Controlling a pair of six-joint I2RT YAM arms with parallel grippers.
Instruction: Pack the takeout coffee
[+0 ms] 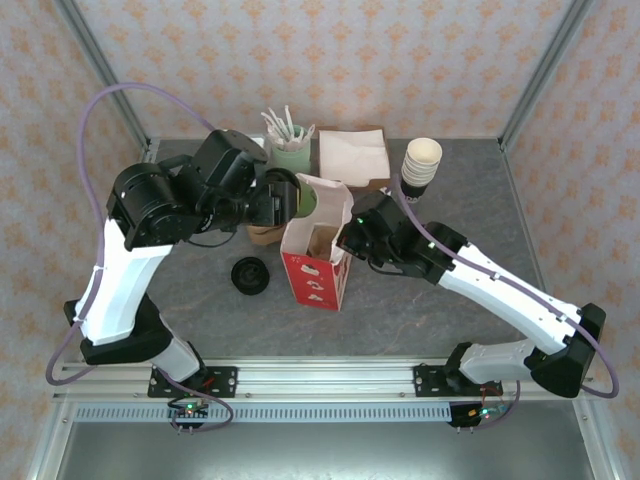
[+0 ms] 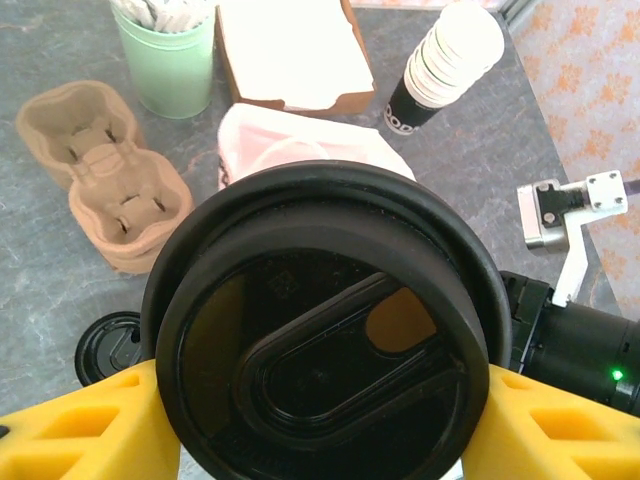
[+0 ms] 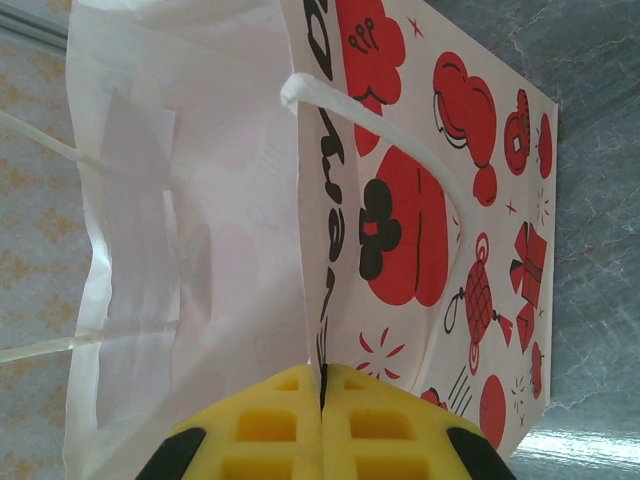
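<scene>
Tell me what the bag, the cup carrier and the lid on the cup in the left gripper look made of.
Bag: thin matte paper, going by creases and light showing through.
Cup carrier: moulded pulp, rough tan surface.
Lid: probably plastic, glossy black with reflections.

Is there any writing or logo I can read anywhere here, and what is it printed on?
Paper bag: black lettering beside red drawings, cut off at the fold; no whole word reads.
Stack of cups: white print on the dark sleeve, too small.
Black lid on the coffee cup: faint embossed marks, unreadable.
Nothing else carries text.
</scene>
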